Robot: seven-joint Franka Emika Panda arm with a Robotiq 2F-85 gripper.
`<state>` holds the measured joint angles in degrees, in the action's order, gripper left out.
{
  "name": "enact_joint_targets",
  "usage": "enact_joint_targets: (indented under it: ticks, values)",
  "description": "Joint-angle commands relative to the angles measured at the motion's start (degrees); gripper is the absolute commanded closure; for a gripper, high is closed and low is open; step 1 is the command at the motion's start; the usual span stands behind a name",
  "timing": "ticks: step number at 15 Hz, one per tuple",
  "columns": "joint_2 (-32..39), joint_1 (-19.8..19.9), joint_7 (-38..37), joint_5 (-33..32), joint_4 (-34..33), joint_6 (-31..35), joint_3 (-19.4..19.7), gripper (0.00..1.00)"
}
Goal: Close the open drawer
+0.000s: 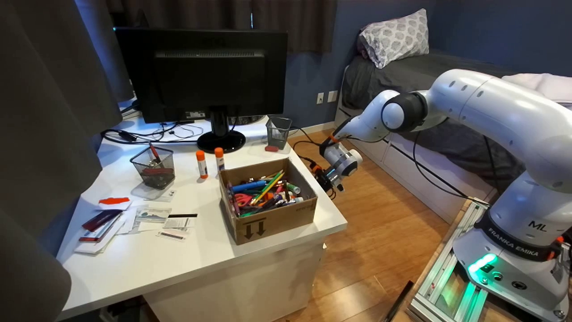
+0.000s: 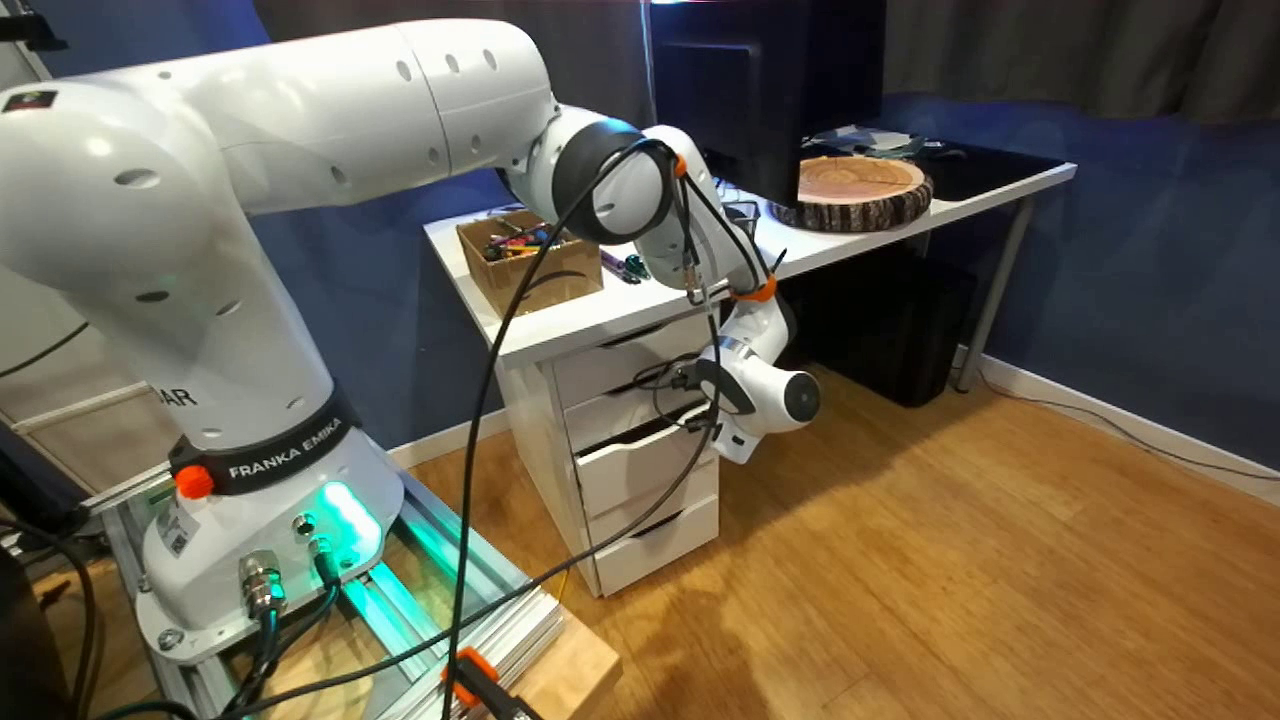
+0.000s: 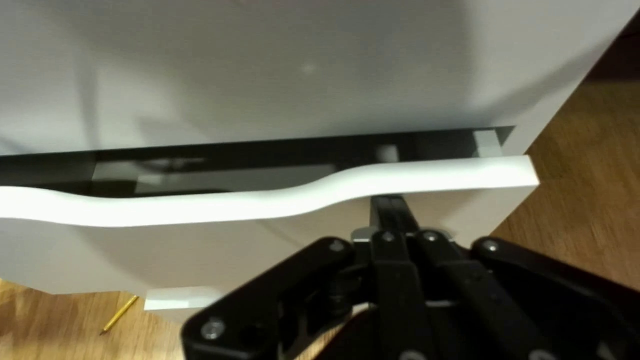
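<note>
The white drawer [image 2: 640,465] stands partly open in the desk cabinet [image 2: 535,450], with a dark gap behind its front in an exterior view. In the wrist view the drawer's front [image 3: 220,245] has a wavy top edge, and part of the inside shows behind it. My gripper [image 3: 390,199] is shut with nothing between its fingers. Its fingertips are at the outer face of the front, just below the top edge and toward the right end; they appear to touch it. In an exterior view my gripper [image 2: 692,420] is at the drawer's right part, half hidden by cables.
Other white drawers lie above and below it. The desk top [image 1: 192,250] overhangs the cabinet and bears a cardboard box [image 1: 277,219] of pens and a monitor [image 1: 201,76]. A black cable [image 2: 480,420] hangs from the arm. A pencil [image 3: 118,315] lies on the floor.
</note>
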<state>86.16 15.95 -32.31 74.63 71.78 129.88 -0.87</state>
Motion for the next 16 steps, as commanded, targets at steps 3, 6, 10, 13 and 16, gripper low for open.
enact_joint_targets:
  ticks: [3, 6, 10, 13, 16]
  values:
    - [0.03, 3.01, 2.98, 4.11, -0.11, -6.7, -3.32, 1.0]
    - [-0.07, 3.58, 2.69, 6.47, 0.37, -10.56, -3.86, 1.0]
    - [0.01, 2.28, 1.52, 4.99, -0.13, -9.34, -0.48, 1.0]
    - [-0.01, 4.92, 3.6, 4.13, -0.35, -11.42, 1.78, 1.0]
    - [-0.07, 6.96, 7.95, 1.52, -0.05, -16.35, 4.26, 1.0]
